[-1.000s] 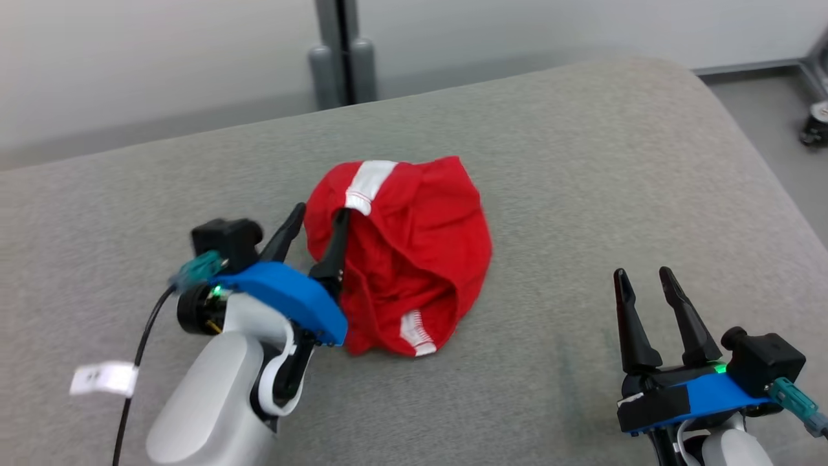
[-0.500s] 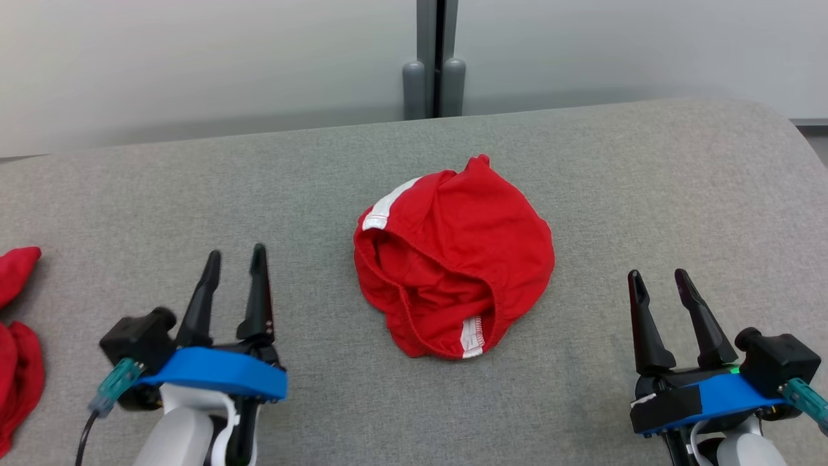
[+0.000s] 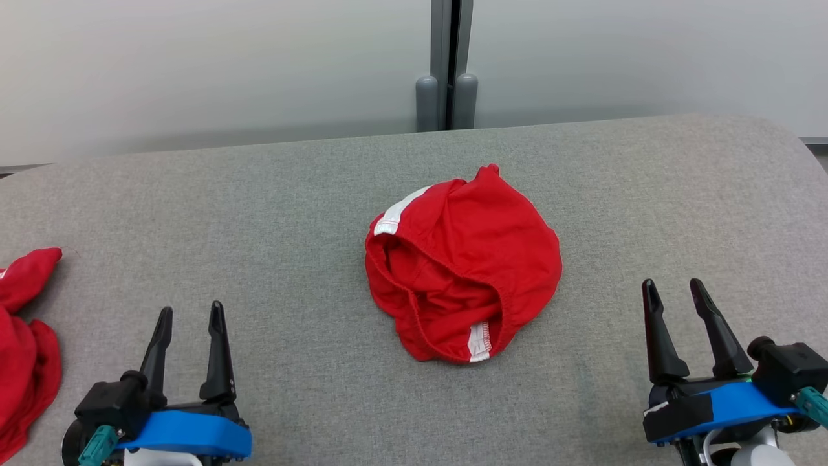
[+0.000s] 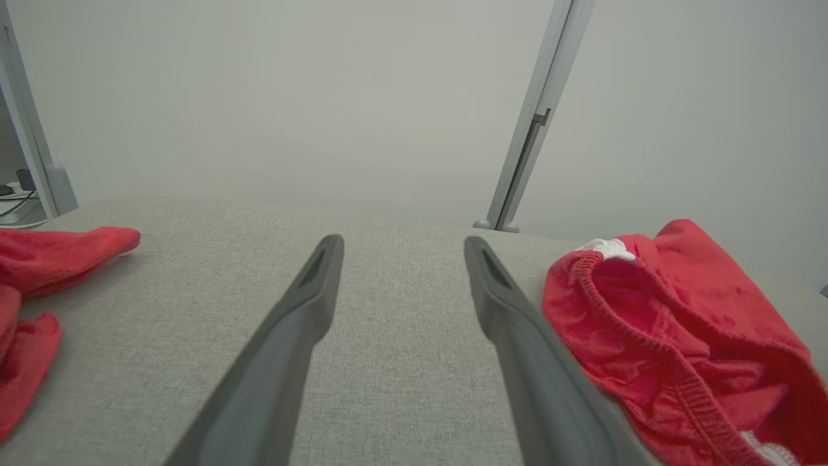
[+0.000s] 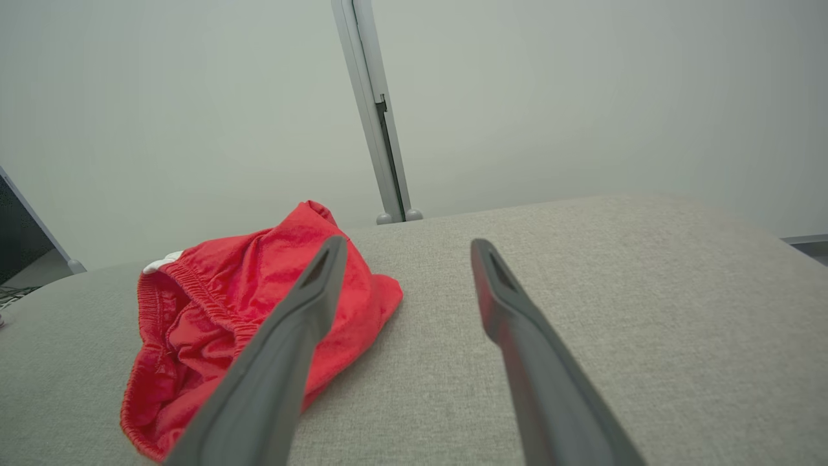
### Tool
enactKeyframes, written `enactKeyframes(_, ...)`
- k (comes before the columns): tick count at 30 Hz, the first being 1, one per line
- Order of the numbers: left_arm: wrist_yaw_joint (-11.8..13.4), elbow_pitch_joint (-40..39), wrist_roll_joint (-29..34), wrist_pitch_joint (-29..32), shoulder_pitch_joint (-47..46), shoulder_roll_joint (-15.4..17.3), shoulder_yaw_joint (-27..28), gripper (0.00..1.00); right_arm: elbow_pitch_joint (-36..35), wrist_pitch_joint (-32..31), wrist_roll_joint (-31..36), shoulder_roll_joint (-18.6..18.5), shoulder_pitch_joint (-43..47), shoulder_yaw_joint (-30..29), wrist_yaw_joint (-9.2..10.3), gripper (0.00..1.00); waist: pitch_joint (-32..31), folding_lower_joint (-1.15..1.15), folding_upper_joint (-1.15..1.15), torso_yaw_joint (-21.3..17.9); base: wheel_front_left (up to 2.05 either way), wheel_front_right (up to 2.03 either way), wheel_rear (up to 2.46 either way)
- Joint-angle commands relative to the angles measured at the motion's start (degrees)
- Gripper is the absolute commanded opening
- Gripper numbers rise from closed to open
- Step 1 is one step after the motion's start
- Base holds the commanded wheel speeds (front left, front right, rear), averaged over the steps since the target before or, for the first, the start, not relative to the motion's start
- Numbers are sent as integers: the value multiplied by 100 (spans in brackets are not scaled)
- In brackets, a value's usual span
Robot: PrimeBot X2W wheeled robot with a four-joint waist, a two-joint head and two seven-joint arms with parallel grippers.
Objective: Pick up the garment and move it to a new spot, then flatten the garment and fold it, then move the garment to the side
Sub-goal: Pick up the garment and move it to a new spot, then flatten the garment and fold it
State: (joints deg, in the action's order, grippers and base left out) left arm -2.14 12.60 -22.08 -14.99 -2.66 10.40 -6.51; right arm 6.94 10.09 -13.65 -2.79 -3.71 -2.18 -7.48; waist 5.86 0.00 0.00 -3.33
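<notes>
Grey padded surface [image 3: 259,213] carries the crumpled red garment [image 3: 462,265] at its middle; left gripper [image 3: 191,309] and right gripper [image 3: 671,283] flank it, well apart, fingers spread and empty.

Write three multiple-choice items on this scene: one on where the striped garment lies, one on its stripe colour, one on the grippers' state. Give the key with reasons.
1. Where does the garment lie on the grey surface?
A. Hanging off its near edge
B. Near its middle
C. Against its far edge

2. What colour are its stripes?
A. White
B. Yellow
C. Black

3. How do the left gripper and right gripper stand?
A. Both shut on the garment
B. Left shut, right open
C. Both open, holding nothing

Key:
1 B: the head view shows bare grey all round it.
2 A: two white bands show on the red cloth.
3 C: each pair of fingers stands apart, clear of the cloth.
</notes>
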Motion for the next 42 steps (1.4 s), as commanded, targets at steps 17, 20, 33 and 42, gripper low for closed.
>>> enactKeyframes(17,-325,283,481,-28,53,-263,326,100,-39,-118,-6,-18,121,-27,-3,100,-69,0,0,73,0,0,0)
enactKeyframes(20,-348,298,504,-28,45,-293,361,100,-10,-133,0,-18,128,-16,-3,100,-78,0,0,73,0,0,0)
enactKeyframes(33,-401,291,657,-28,-54,-357,382,100,34,-113,-36,-19,92,23,-3,100,-6,0,0,4,0,0,0)
enactKeyframes(42,-479,448,543,316,-587,-411,-43,100,63,-98,-84,-19,-79,226,-3,100,111,0,0,-349,0,0,0)
